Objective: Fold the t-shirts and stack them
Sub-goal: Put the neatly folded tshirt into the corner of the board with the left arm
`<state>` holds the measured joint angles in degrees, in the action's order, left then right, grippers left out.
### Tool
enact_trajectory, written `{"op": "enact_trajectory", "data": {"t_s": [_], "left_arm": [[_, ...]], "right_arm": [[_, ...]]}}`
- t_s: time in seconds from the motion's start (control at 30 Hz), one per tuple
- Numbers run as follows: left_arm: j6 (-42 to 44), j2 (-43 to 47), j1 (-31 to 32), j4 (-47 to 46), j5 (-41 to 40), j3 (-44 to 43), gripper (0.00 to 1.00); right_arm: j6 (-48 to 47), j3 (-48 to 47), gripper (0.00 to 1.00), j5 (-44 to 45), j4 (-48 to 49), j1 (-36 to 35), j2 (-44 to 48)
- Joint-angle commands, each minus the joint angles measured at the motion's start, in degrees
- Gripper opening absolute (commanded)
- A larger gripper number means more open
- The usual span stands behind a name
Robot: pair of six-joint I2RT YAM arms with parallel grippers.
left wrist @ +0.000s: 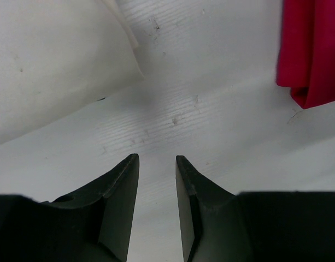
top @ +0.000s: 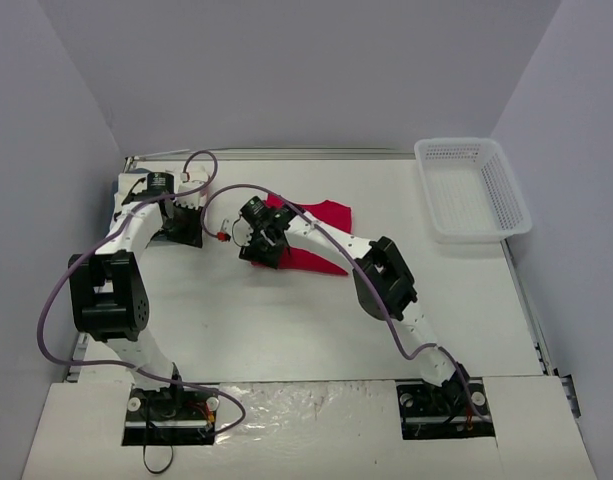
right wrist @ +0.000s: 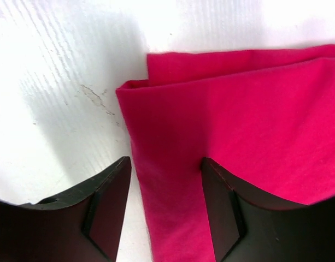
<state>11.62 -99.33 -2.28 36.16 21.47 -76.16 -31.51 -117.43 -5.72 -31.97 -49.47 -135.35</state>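
Black right tool (right wrist: 166, 159), jaws spread, stands over the edge of a bright red cloth t-shirt (right wrist: 238, 125) on the white table (top: 286, 320); left tool (left wrist: 157, 156) is spread slightly.

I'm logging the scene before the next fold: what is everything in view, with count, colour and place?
red t-shirt: one, bright red, partly folded, far middle of the table
white t-shirt: one, white, far left, beside the left tool
basket: one, white mesh, far right corner
table: one, white, under everything
left arm, right arm: two, white and black with purple cables, bases at the near edge
left tool: one, black, jaws apart over bare table, holding nothing
right tool: one, black, jaws apart over the red t-shirt's folded edge
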Motion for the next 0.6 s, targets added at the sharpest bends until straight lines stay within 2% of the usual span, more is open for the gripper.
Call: {"op": "enact_trajectory", "data": {"t_s": [0.0,0.23,0.43,0.57], "left_arm": [[0.51,3.26,-0.35,-0.13,1.46,0.13,0.32],[0.51,3.0,-0.35,-0.21,1.73,-0.04,0.32],[0.07,3.18,-1.14,-0.48,1.73,0.31,0.32],[-0.37,2.65,-1.93,0.75,5.23,-0.3,0.32]], "right_arm": [[0.48,-0.18,0.51,1.23,-2.4,-0.97,2.28],[0.22,2.55,0.52,0.79,-2.4,-2.21,5.27],[0.04,-0.52,0.52,-0.61,-2.49,-2.21,0.71],[0.31,-3.07,0.5,-1.32,-2.93,-2.47,-2.02]]}}
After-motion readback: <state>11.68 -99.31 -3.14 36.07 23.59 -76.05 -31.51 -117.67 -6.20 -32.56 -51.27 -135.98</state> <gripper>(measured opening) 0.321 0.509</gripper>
